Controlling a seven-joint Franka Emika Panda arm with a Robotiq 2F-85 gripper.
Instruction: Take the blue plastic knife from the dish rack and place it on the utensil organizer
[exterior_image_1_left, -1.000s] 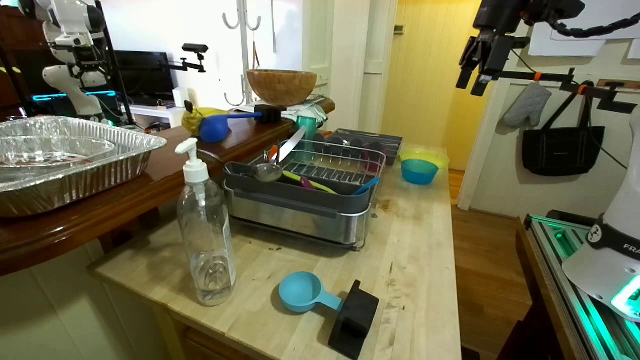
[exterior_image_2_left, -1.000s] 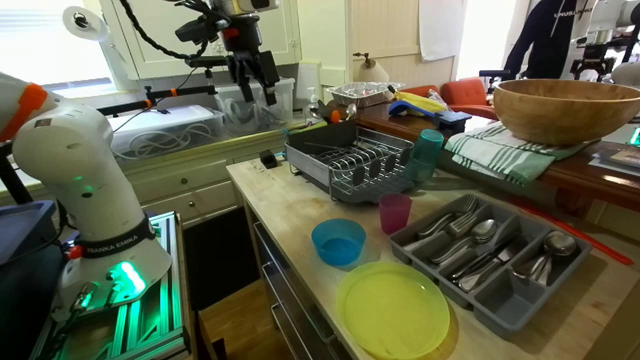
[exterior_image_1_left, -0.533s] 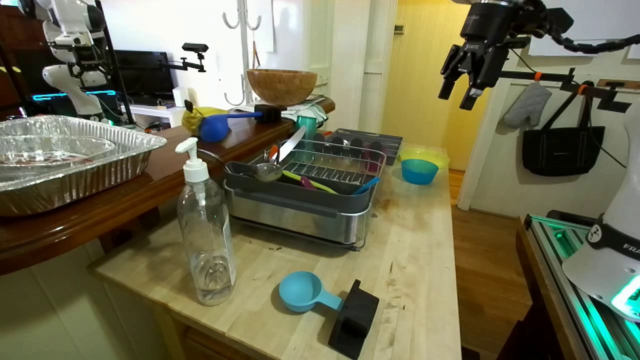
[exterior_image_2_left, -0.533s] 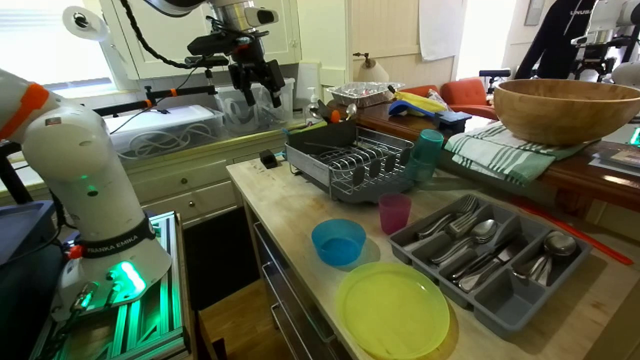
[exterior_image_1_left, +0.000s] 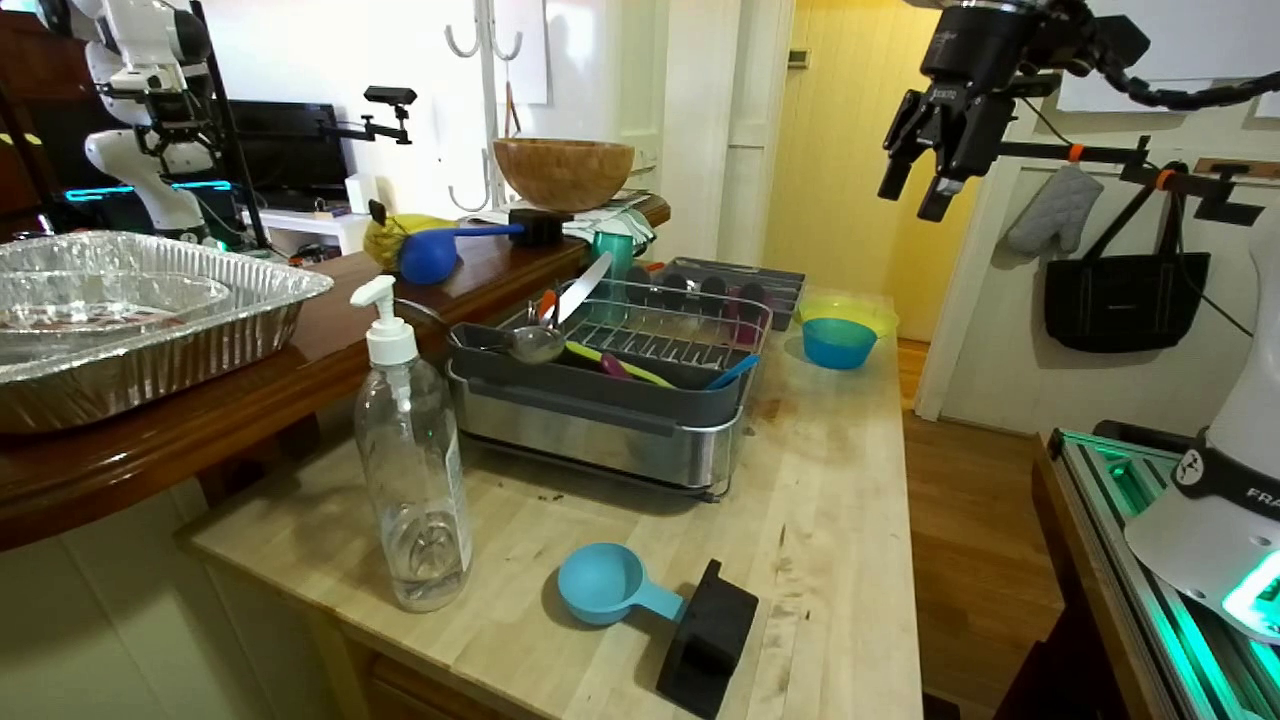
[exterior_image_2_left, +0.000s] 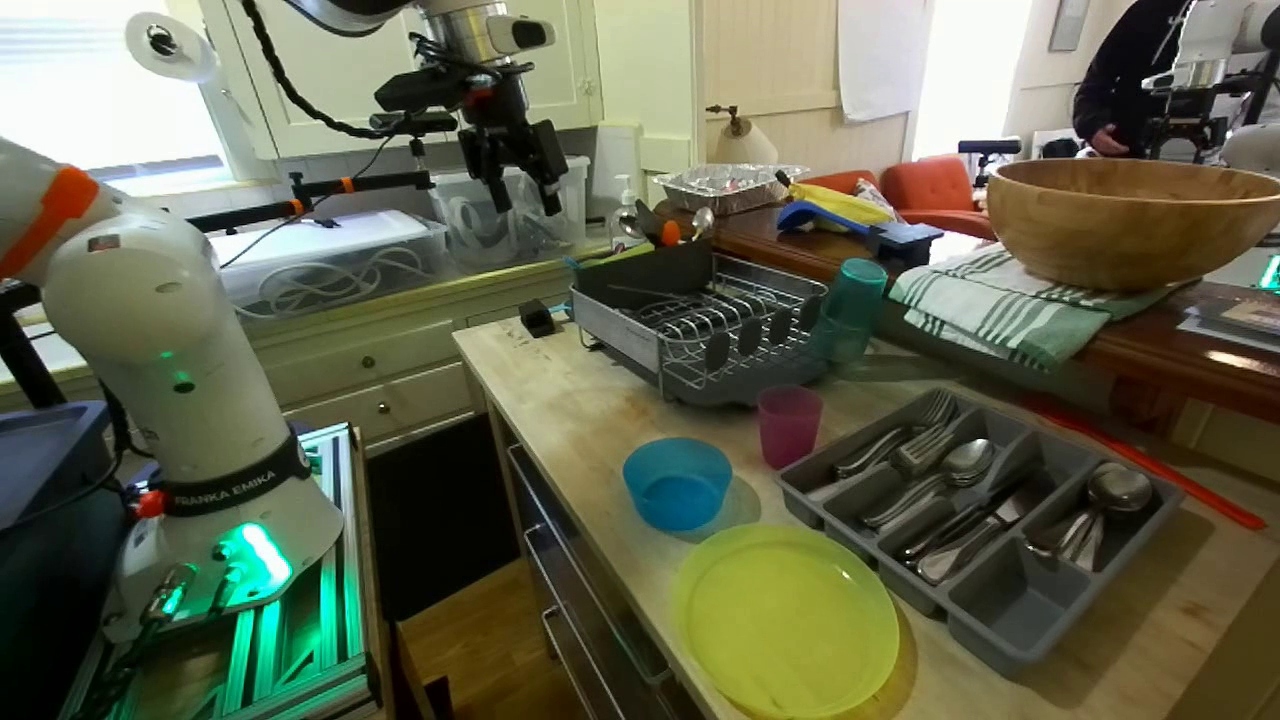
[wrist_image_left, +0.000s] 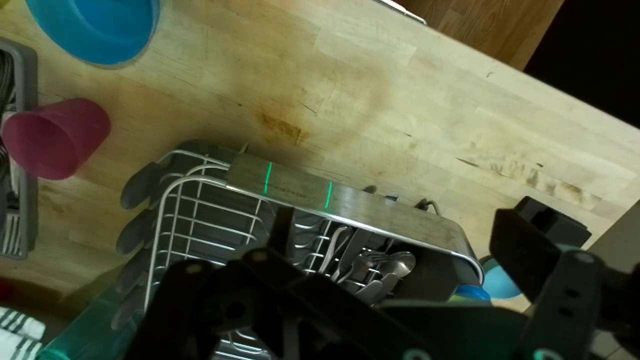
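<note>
The blue plastic knife (exterior_image_1_left: 735, 372) leans in the dark caddy at the near end of the dish rack (exterior_image_1_left: 590, 440), its blue end sticking out over the rim. That blue end also shows in the wrist view (wrist_image_left: 472, 292), partly covered by the gripper. The dish rack also shows in an exterior view (exterior_image_2_left: 620, 335) and the wrist view (wrist_image_left: 360, 202). My gripper (exterior_image_1_left: 912, 198) is open and empty, high above and to the side of the rack; it also shows in the other views (exterior_image_2_left: 526, 206) (wrist_image_left: 395, 225). The grey utensil organizer (exterior_image_2_left: 1025, 605) holds metal cutlery.
A pink cup (exterior_image_2_left: 790, 428) stands between rack and organizer, a blue bowl and yellow plate beside them. A teal cup (exterior_image_2_left: 848, 310) is beside the rack. A pump bottle (exterior_image_1_left: 415, 480) and a blue scoop (exterior_image_1_left: 600, 583) with a black block (exterior_image_1_left: 708, 640) are at the rack's near side.
My gripper has moved slightly down and toward the rack, and tilted a little, then stayed still over the last half second. The knife and rack have not moved. A person in the background has shifted.
</note>
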